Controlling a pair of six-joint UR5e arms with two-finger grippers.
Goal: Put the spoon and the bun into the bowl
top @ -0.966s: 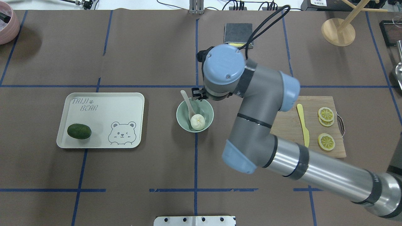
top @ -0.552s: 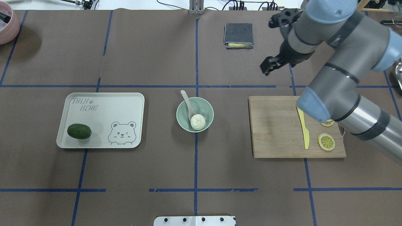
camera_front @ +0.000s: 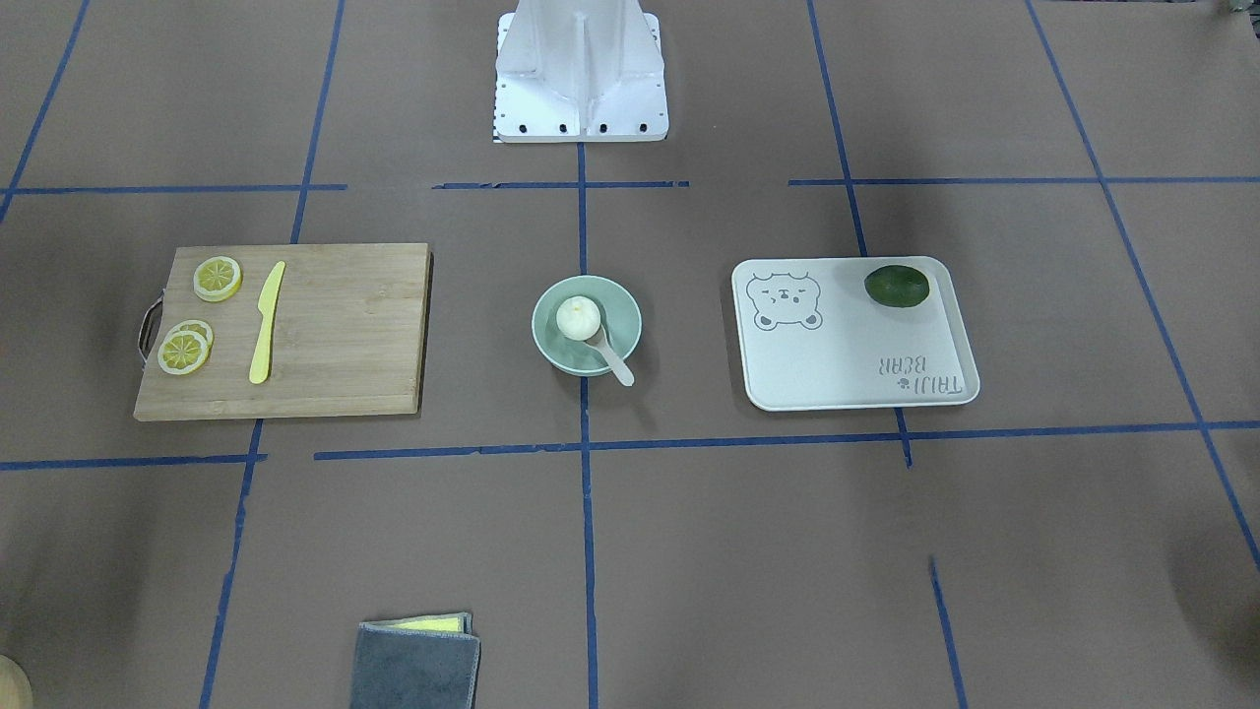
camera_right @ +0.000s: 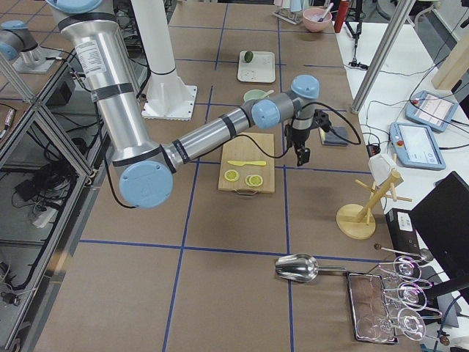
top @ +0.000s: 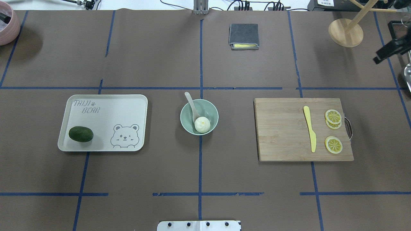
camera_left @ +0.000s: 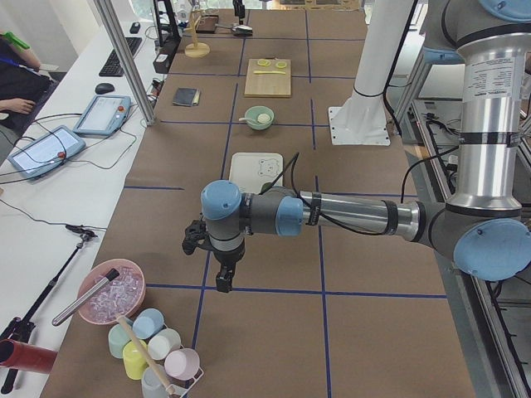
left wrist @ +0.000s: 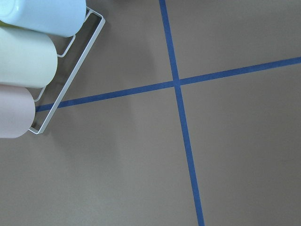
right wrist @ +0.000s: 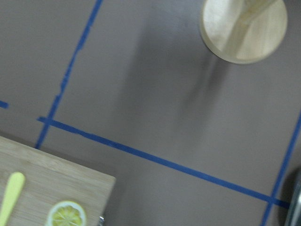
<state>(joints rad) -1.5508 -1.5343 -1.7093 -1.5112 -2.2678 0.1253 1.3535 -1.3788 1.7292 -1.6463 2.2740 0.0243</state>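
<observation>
table contents, overhead view, listed left to right.

1. left gripper (camera_left: 222, 278): outside the overhead view. in the left side view it hangs fingers-down over bare brown table, near a pink bowl (top: 8, 32) and a white wire rack of pastel cups (left wrist: 28, 61). whether its fingers are spread or closed: cannot tell.
2. white rectangular bear-printed tray (top: 106, 112): at 9 o'clock of the bowl, well apart. a dark green oval fruit (top: 81, 134) lies in its 8 o'clock corner.
3. round pale mint-green bowl (top: 210, 110): table centre, on the blue tape line. holds both items below.
4. off-white plastic soup spoon (top: 191, 104): scoop down inside the bowl, just beside the bun. handle leans out over the rim at 11 o'clock.
5. small round white steamed bun (top: 202, 124): inside the bowl, at 5 o'clock by the wall, pleated top up.
6. folded grey cloth (top: 243, 34): at 1 o'clock of the bowl, near the far edge.
7. wooden cutting board (top: 279, 128): at 3 o'clock of the bowl, apart. a yellow plastic knife (top: 310, 130) lies on it along 12-to-6. yellow lemon slices (top: 333, 116) sit just beside the knife, two overlapping at its 2 o'clock, one at 4 o'clock.
8. round wooden stand base (top: 345, 32): at 1 o'clock of the board.
9. right gripper (top: 390, 51): at the view's right edge, 2 o'clock of the board, above the table. only partly seen, so finger spread cannot be told.
</observation>
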